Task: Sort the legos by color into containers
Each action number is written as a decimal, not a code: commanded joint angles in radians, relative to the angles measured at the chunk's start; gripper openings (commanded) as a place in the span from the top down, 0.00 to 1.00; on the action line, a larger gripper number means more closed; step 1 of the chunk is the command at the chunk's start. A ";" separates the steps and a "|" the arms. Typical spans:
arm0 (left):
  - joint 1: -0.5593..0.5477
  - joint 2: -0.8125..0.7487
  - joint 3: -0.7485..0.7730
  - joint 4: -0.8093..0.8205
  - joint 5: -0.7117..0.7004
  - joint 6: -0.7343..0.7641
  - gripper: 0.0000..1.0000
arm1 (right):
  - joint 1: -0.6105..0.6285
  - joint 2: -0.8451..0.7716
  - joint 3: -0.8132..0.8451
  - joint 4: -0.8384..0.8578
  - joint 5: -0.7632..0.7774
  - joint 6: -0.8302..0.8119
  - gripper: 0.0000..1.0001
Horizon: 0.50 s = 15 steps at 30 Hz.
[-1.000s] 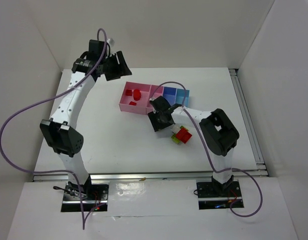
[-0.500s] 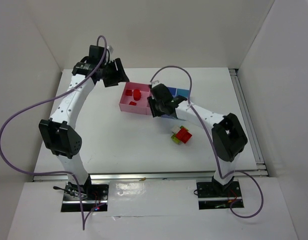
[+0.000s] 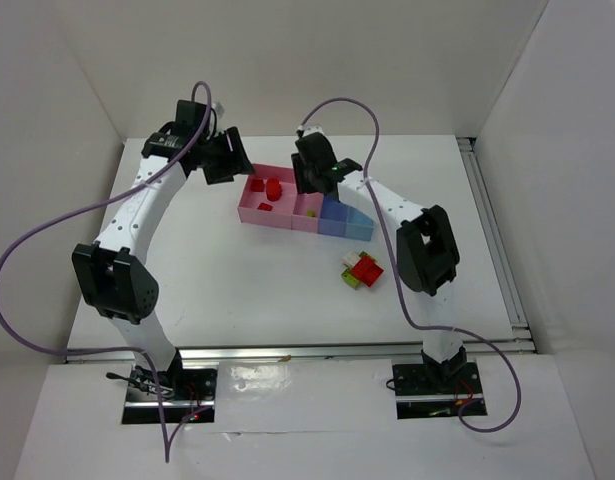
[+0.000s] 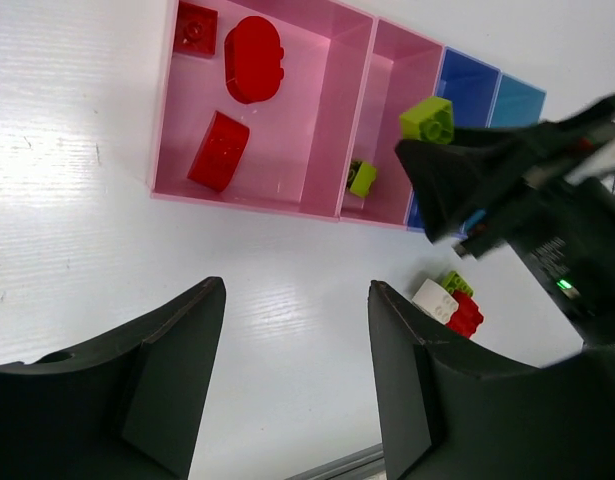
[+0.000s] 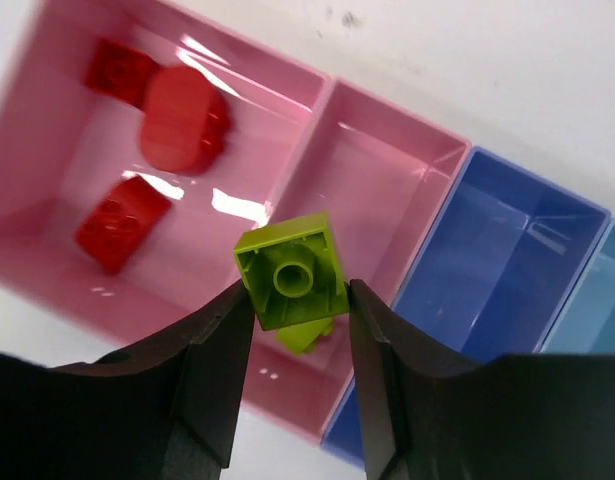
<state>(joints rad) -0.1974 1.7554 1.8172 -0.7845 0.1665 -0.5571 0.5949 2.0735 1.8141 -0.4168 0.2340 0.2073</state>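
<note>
We see the right gripper (image 5: 299, 300) pinching a yellow-green lego (image 5: 290, 268) between its fingers, held in the air above the narrow pink bin (image 5: 387, 170), where a second yellow-green lego (image 4: 363, 178) lies on the floor. The left gripper (image 4: 292, 340) hangs with its jaws wide and nothing between them, above the table (image 3: 237, 280) near the wide pink bin (image 4: 297, 130), which holds three red legos (image 4: 252, 58). A small cluster of red, white and yellow-green legos (image 3: 362, 270) sits on the table, apart from the row, on the near side of the blue bin (image 3: 337, 210) and the light blue bin (image 3: 360, 224).
</note>
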 commanded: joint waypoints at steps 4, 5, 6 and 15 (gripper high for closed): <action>0.001 -0.076 -0.033 0.021 0.002 -0.006 0.30 | -0.014 0.053 0.090 -0.037 0.039 0.001 0.33; 0.001 -0.076 -0.033 0.021 0.002 -0.006 0.30 | -0.014 0.053 0.080 -0.037 0.039 0.001 0.26; 0.001 -0.076 -0.033 0.021 0.002 -0.006 0.30 | -0.014 0.043 0.080 -0.037 0.039 0.001 0.22; -0.008 -0.076 -0.033 0.021 0.002 0.005 0.30 | -0.024 -0.234 -0.162 -0.005 0.077 0.050 0.32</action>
<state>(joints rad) -0.1997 1.7206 1.7851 -0.7837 0.1654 -0.5560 0.5842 2.0315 1.7214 -0.4526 0.2703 0.2256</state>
